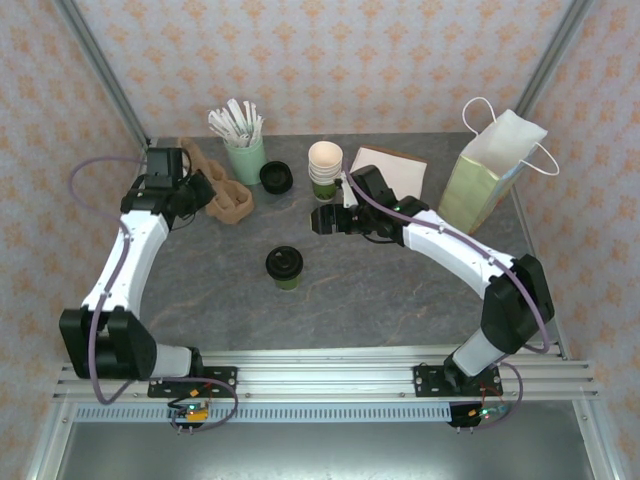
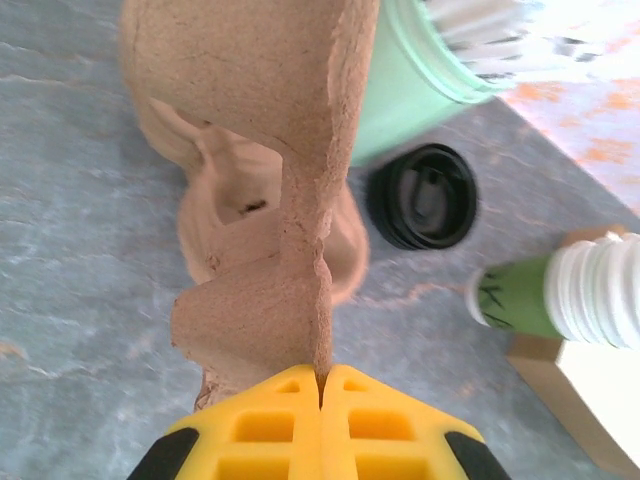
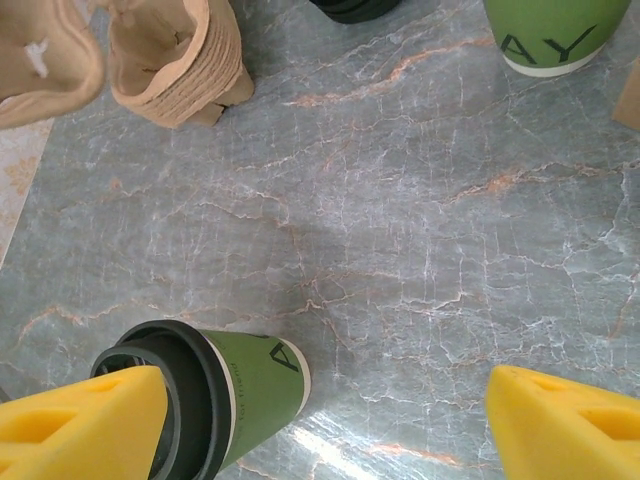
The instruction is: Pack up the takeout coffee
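The takeout coffee (image 1: pixel 285 267) stands upright near the middle of the desk, a little toward the near edge, with its black lid on. It is not yet in the pulp carrier (image 1: pixel 225 195) near the far left corner, nor in the paper bag (image 1: pixel 492 180) at the far right corner. The left jaws are shut on a thin upright wall of that carrier, the yellow fingers (image 2: pixel 265 425) pinching only its edge. Pulp this thin could tear or fold if lifted from there. A carrier hanging from one wall would likely tilt and might swing into the mint tumbler (image 1: pixel 245 158) or the loose lid (image 1: pixel 276 177) just beside it. The right jaws stand wide and hold nothing, above the desk between the coffee and the cup stack (image 1: pixel 325 170). In the right wrist view the cup (image 3: pixel 215 390) shows beside and partly behind one finger (image 3: pixel 80 425) rather than centred. Closing from there would meet only air, and squeezing at the lid could pop it loose and spill.
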